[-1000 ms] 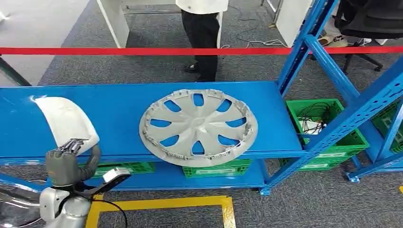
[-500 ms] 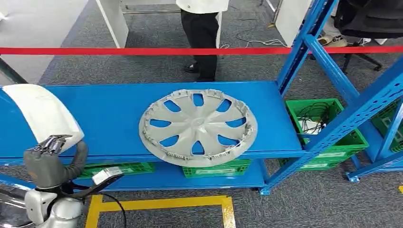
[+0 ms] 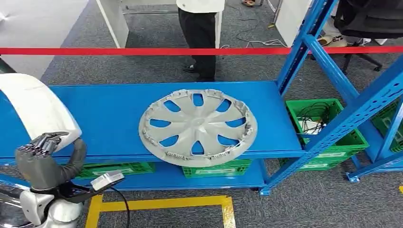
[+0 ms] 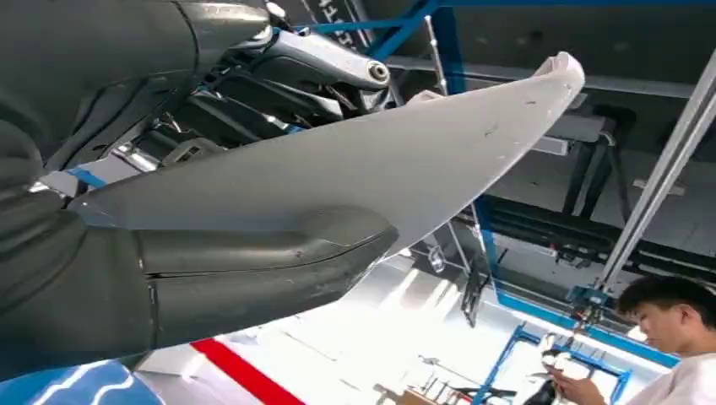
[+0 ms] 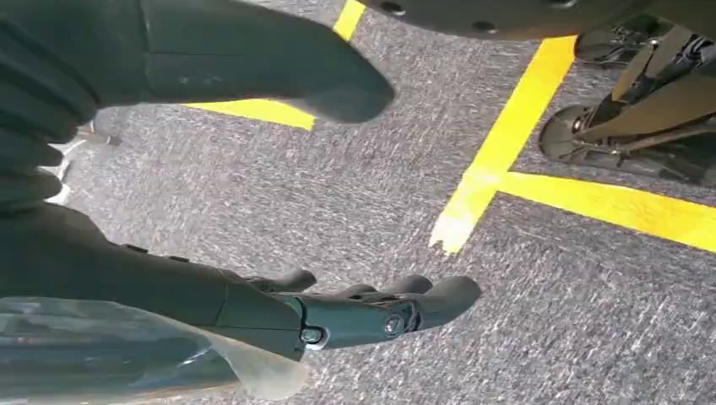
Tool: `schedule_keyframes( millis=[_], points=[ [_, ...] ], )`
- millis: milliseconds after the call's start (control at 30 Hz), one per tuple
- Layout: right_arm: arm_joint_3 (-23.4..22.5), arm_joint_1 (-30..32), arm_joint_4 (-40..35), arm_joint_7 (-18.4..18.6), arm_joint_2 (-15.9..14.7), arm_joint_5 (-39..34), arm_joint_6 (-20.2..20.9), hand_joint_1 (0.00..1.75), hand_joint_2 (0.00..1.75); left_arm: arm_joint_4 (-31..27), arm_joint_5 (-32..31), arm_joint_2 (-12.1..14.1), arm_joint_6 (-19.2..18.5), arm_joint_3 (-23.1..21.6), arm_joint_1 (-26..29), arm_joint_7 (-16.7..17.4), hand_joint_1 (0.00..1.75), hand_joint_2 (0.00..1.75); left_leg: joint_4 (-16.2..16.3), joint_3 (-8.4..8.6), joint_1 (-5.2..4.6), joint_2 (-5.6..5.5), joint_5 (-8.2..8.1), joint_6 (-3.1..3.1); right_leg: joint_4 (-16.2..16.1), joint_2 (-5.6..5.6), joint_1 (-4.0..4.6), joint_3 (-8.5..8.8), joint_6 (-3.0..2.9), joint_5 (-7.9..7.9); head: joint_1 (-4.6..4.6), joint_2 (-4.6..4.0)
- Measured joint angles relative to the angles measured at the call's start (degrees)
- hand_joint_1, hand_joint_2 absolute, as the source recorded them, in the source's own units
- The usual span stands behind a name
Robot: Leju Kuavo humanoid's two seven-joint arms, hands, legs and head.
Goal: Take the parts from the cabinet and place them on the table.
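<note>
White curved panel (image 3: 38,111), pinched in my left hand (image 3: 40,159), has slid further toward the frame's left, off the blue shelf (image 3: 119,114); my right hand (image 5: 253,312) hangs empty, fingers apart.

Grey carpet (image 3: 157,66), yellow floor tape (image 3: 161,204), red barrier tape (image 3: 119,51)

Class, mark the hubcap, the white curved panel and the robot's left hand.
hubcap (image 3: 198,126), head view, on its centre hub.
white curved panel (image 3: 40,110), head view, on its broad face.
left hand (image 3: 40,161), head view, on its back.
</note>
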Motion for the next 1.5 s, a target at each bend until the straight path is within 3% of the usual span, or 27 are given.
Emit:
schedule_keyframes(
  millis=[467, 700, 833, 867, 900, 933, 1000, 1033, 1067, 1100, 1133, 1200, 1233, 1267, 1367, 1400, 1433, 1467, 1500],
  points=[
    [-1.4, 0.0, 0.0, -0.2, 0.5, 0.9, -0.2, 0.0, 1.75, 1.1, 2.9, 0.5, -0.1, -0.4, 1.0, 0.1, 1.75, 1.75, 0.0, -0.01, 0.0, 0.0, 0.0, 0.0, 0.0, 0.0, 0.0, 0.0, 0.0, 0.0, 0.02, 0.0],
    [-1.4, 0.0, 0.0, 0.1, 1.6, 1.6, -0.7, 0.0, 1.75, 0.9, 2.0, 2.1, -0.1, -0.3, 3.2, 3.0, 1.75, 1.75, 0.3, -0.08, -0.15, -0.01, -0.18, 0.25, -0.1, -0.01, -0.11, 0.02, 0.1, 0.03, -0.02, 0.0],
    [-1.5, 0.0, 0.0, 1.0, 2.8, 1.7, -2.2, 0.0, 1.75, 0.8, 1.9, 2.9, -0.1, -0.3, 3.6, 3.2, 1.75, 1.75, 0.6, -0.17, -0.23, 0.01, -0.19, 0.47, -0.2, 0.15, -0.21, 0.05, 0.51, 0.23, -0.02, 0.0],
    [-1.5, 0.0, 0.0, 1.0, 3.0, 1.7, -2.3, 0.0, 1.75, 0.6, 1.9, 3.0, -0.1, -0.3, 3.6, 3.2, 1.75, 1.75, 0.1, -0.11, -0.13, 0.16, 0.09, 0.82, -0.5, 0.36, -0.14, 0.09, 0.83, 0.41, -0.04, 0.0],
    [-1.5, 0.0, 0.0, 1.0, 3.0, 1.7, -2.4, 0.0, 1.75, 0.5, 1.9, 3.0, -0.1, -0.4, 3.6, 3.2, 1.75, 1.75, -0.8, 0.27, 0.54, 0.69, 0.74, 1.35, -0.1, 0.0, -0.11, -0.29, 0.9, -0.09, -0.02, 0.0],
    [-1.5, 0.0, 0.0, 1.0, 3.0, 1.7, -2.4, 0.0, 1.75, 0.4, 1.8, 3.1, -0.1, -0.4, 3.6, 3.2, 1.75, 1.75, -1.0, 0.4, 0.47, 0.99, 0.94, 1.62, 1.4, -1.44, 0.18, -0.98, 0.91, -1.61, 0.2, 0.0],
    [-1.5, -0.2, 0.0, 1.1, 3.1, 1.7, -2.4, 0.0, 1.75, 0.4, 1.9, 3.2, -0.1, -0.4, 3.8, 3.4, 1.75, 1.75, -1.0, 0.27, 0.4, 1.67, 1.15, 1.88, 9.8, -2.84, -0.06, -4.44, 1.12, -6.79, 0.81, 0.0],
    [-1.5, -0.2, 0.0, 1.1, 3.2, 1.7, -2.4, 0.0, 1.75, 0.4, 1.8, 3.3, -0.1, -0.4, 3.9, 3.5, 1.75, 1.75, -1.0, 0.16, 0.35, 2.02, 1.14, 1.87, 14.3, -3.08, -0.17, -6.27, 1.33, -8.77, 0.74, 0.0],
    [-1.6, -0.2, 0.0, 1.1, 3.3, 1.7, -2.5, 0.0, 1.75, 0.4, 1.8, 3.5, -0.1, -0.4, 3.9, 3.8, 1.75, 1.75, -0.9, 0.06, 0.35, 2.3, 1.14, 1.86, 17.5, -3.19, -0.22, -7.47, 1.53, -9.7, 0.83, 0.0],
    [-1.6, -0.2, 0.0, 1.2, 3.3, 1.7, -2.5, 0.0, 1.75, 0.4, 1.9, 3.5, -0.1, -0.4, 4.0, 4.1, 1.75, 1.75, -0.8, 0.02, 0.37, 2.5, 1.13, 1.84, 17.5, -3.22, -0.33, -7.21, 1.63, -8.96, 0.79, 0.0],
    [-1.6, -0.1, 0.0, 1.2, 3.3, 1.7, -2.6, 0.0, 1.75, 0.4, 1.9, 3.6, -0.1, -0.4, 3.9, 4.3, 1.75, 1.75, -0.8, 0.02, 0.4, 2.65, 1.07, 1.75, 14.9, -3.29, -0.46, -5.59, 1.74, -6.97, 0.79, 0.0],
    [-1.6, -0.2, 0.0, 1.2, 3.3, 1.7, -2.8, 0.0, 1.75, 0.4, 1.8, 3.9, -0.1, -0.4, 3.9, 4.7, 1.75, 1.75, -0.2, 0.02, 0.58, 2.75, 0.69, 1.15, 4.7, -3.74, -0.74, 0.25, 1.81, -2.18, 0.81, 0.0],
    [-1.6, -0.3, 0.0, 1.2, 3.4, 1.7, -2.8, 0.0, 1.75, 0.4, 1.8, 4.0, -0.1, -0.5, 3.9, 5.3, 1.75, 1.75, 0.2, -0.14, 0.6, 2.81, 0.43, 0.69, 1.1, -4.05, -0.72, 2.31, 1.9, -3.06, 0.81, 0.0],
    [-1.6, -0.4, 0.0, 1.2, 3.6, 1.7, -2.8, 0.0, 1.75, 0.3, 1.8, 4.2, -0.1, -0.5, 3.9, 5.5, 1.75, 1.75, 0.8, -0.59, 0.24, 2.81, 0.31, 0.28, 0.7, -3.75, -0.3, 3.11, 1.31, -2.7, 0.92, 0.02],
    [-1.6, -0.5, 0.0, 1.2, 3.7, 1.8, -2.9, 0.0, 1.75, 0.3, 1.8, 4.6, -0.1, -0.8, 3.9, 5.5, 1.75, 1.75, 1.1, -0.73, 0.34, 2.83, 0.69, -0.36, 1.0, -3.56, -0.25, 2.54, 0.65, -2.81, 0.63, 0.02],
    [-1.6, -0.5, 0.0, 1.2, 3.9, 1.8, -2.9, 0.0, 1.75, 0.3, 1.7, 4.8, -0.1, -0.9, 3.9, 5.5, 1.75, 1.75, 1.5, -0.98, 0.42, 2.75, 0.13, -0.74, 0.8, -3.66, -0.61, 2.23, 0.08, -2.45, 0.77, 0.0],
    [-1.6, -0.5, 0.0, 1.2, 3.9, 1.8, -2.9, 0.0, 1.75, 0.3, 1.7, 5.0, -0.1, -0.9, 3.9, 5.7, 1.75, 1.75, 2.5, -1.42, 0.53, 2.62, -1.57, -1.18, 0.8, -3.66, -0.62, 1.91, -0.32, -2.19, 0.52, 0.02],
    [-1.6, -0.6, 0.0, 1.2, 3.9, 1.8, -3.0, 0.0, 1.75, 0.3, 1.6, 5.2, -0.1, -1.0, 3.9, 5.9, 1.75, 1.75, 5.3, -2.35, 0.6, 2.61, -4.27, -1.49, 0.8, -3.69, -0.61, 1.52, -0.76, -1.91, 0.17, 0.0],
    [-1.6, -0.7, 0.0, 1.2, 4.0, 1.8, -3.0, 0.0, 1.75, 0.3, 1.5, 5.3, -0.1, -1.2, 3.9, 6.2, 1.75, 1.75, 9.8, -3.83, 0.68, 2.6, -7.3, -1.72, 0.8, -3.71, -0.54, 1.01, -1.07, -1.61, 0.09, 0.0]
  ],
)
